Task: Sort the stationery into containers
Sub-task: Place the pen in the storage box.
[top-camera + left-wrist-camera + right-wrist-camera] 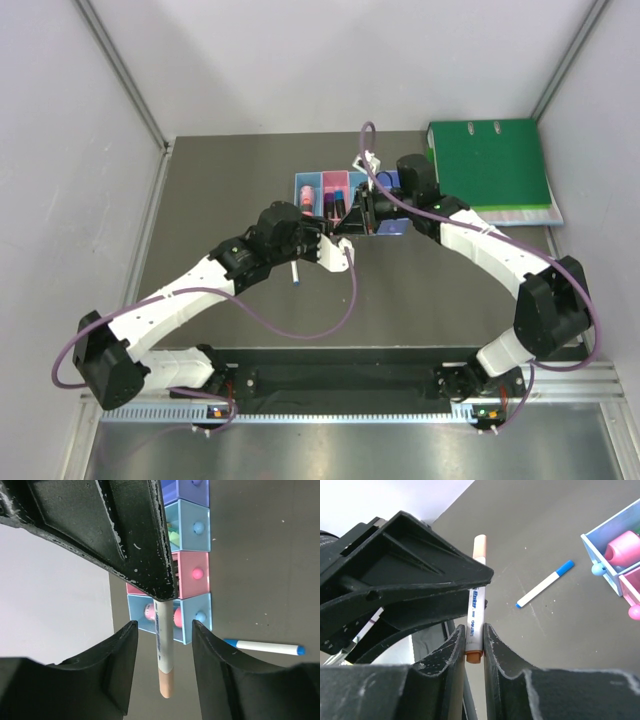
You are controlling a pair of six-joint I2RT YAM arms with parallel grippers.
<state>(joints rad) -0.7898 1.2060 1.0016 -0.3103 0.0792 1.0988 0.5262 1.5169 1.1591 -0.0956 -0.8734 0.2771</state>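
A handover is judged to be in hand: the white pen [476, 611] is clamped at its orange end by the right tool [474, 636], low in the middle of the right wrist view, close to the bins [201, 586]. The left tool [164, 627] is parted around the pen without touching it. Next, the pen needs to be carried over a bin and dropped. A second pen [262, 646] is seen on the table [260, 555], just in front of the bins' left end.
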